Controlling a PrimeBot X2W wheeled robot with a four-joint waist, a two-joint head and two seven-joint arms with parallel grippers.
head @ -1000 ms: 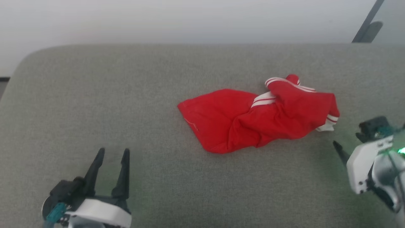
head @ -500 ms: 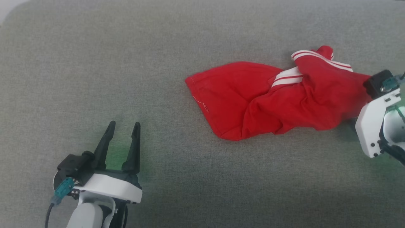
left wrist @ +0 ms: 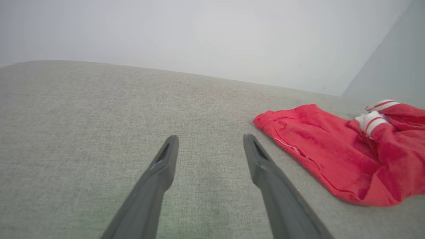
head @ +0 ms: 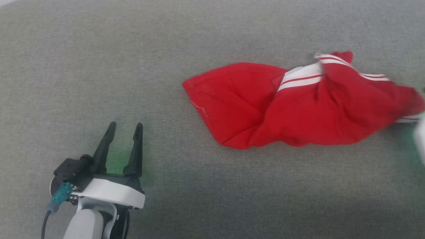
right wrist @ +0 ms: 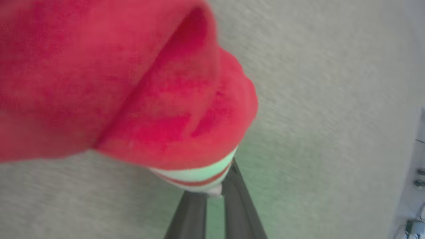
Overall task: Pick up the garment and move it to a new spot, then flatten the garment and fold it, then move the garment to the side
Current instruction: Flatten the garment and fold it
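Overhead, the crumpled red garment (head: 298, 106) lies on the grey upholstered surface (head: 166, 49), well apart from the left gripper (head: 125, 125), whose jaws in the left wrist view stand spread on nothing, while in the right wrist view the right gripper (right wrist: 214, 196) is clamped on the garment's white striped cuff (right wrist: 196, 176).

We're looking along our right gripper (right wrist: 214, 191), and its two dark fingers (right wrist: 245, 209) are pinched together on the white cuff (right wrist: 196, 176) of the garment (right wrist: 109, 83). The cuff carries a thin red stripe and sits right at the fingertips. Ahead of the fingers and off to their left, the red cloth bulges in a thick, blurred fold with a deep crease through it. To the fingers' right lies grey woven upholstery (right wrist: 332, 99), tinged green just beside them. At the far right edge we glimpse pale hardware (right wrist: 419, 172), too blurred to name.
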